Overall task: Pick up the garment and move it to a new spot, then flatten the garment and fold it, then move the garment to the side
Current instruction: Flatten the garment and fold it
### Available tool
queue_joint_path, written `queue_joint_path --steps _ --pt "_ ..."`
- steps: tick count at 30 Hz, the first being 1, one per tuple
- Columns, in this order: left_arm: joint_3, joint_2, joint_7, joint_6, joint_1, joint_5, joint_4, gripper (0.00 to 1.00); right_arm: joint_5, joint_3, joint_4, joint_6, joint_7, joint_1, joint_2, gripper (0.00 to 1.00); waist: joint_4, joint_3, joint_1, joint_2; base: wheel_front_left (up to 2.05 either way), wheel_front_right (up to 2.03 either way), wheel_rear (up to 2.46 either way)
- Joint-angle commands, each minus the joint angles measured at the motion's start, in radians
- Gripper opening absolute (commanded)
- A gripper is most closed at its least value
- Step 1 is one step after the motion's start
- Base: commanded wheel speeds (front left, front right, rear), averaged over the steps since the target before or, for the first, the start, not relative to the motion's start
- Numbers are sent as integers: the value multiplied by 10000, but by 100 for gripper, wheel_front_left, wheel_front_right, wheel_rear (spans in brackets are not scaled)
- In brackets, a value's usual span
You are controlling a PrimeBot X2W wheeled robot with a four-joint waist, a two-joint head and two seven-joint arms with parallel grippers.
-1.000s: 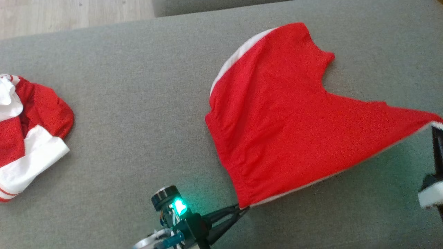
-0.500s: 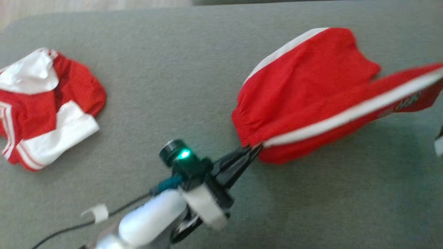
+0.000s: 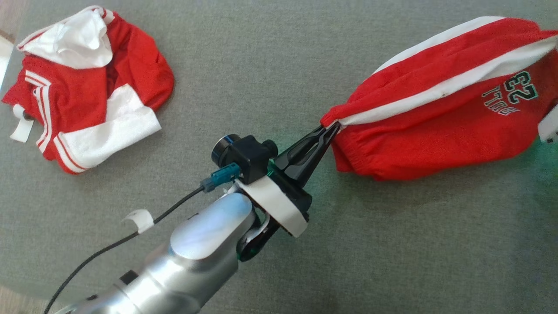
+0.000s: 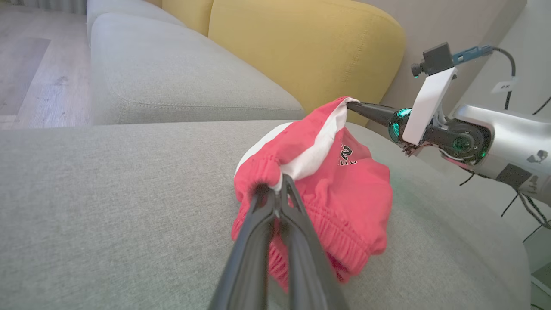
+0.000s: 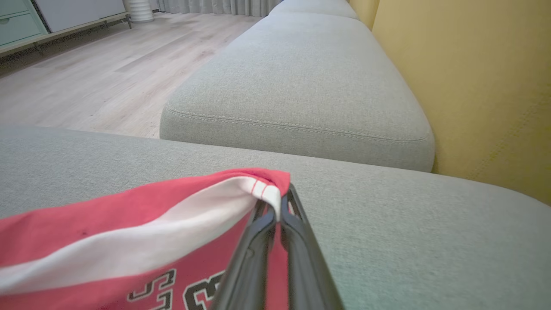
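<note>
The garment [image 3: 436, 126] is a pair of red shorts with a white side stripe and a printed number, hanging stretched between both grippers just above the grey sofa seat [image 3: 261, 52]. My left gripper [image 3: 330, 129] is shut on its elastic waistband corner. In the left wrist view the pinch [image 4: 275, 189] sits at the gathered waistband, with the garment [image 4: 340, 189] sagging behind onto the cushion. My right gripper [image 4: 353, 106] is shut on the far white-striped corner. The right wrist view shows those tips [image 5: 275, 202] clamped on the garment's [image 5: 129, 241] hem corner.
A second red and white garment [image 3: 87, 87] lies crumpled at the seat's left. Yellow back cushions [image 4: 301, 51] rise behind the seat. Another grey seat cushion [image 5: 301, 86] adjoins it, with wooden floor [image 5: 86, 77] beyond. A cable [image 3: 87, 261] trails from my left arm.
Both grippers already held the garment up, spread out; it has since twisted round, so it is bunched with the printed side showing. The head view has shifted too.
</note>
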Motion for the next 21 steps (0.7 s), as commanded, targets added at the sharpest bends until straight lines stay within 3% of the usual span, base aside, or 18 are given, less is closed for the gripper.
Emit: queue_joint_path --steps 1,3,4,5,6,7,11,16,21 --pt "377 -33 -49 16 -362 -159 -144 0 -40 220 -54 65 -185 -318 -222 0 123 167 -2 0 0 0 0" --pt "420 -126 -49 16 -446 -238 -10 0 -90 409 373 65 -371 -632 -187 0 143 251 -2 0 0 0 0" --pt "432 -173 -49 16 -456 -310 38 8 -118 479 567 65 -479 -783 -164 17 138 285 -2 0 0 0 0" --pt "462 -204 -49 16 -480 -323 93 24 -146 527 749 65 -599 -922 -134 45 133 311 -2 0 0 0 0" --pt "523 -224 -49 16 -504 -281 144 44 -173 565 916 65 -758 -1057 -93 86 127 335 -2 0 0 0 0" --pt "656 -248 -49 16 -503 -222 180 100 -171 587 1068 65 -948 -1179 -39 100 116 358 -2 0 0 0 0" --pt "1400 -321 -49 16 -326 426 216 100 82 768 1478 65 -1578 -1401 41 100 69 379 -2 0 0 0 0" --pt "3136 -584 -49 266 548 1779 -382 100 792 925 1508 65 -1677 -1042 -172 100 70 338 -2 0 0 0 0" --pt "4613 -776 -49 1269 1732 3644 -1898 100 1540 978 1437 65 -997 -585 -847 100 230 451 -2 0 0 0 0"
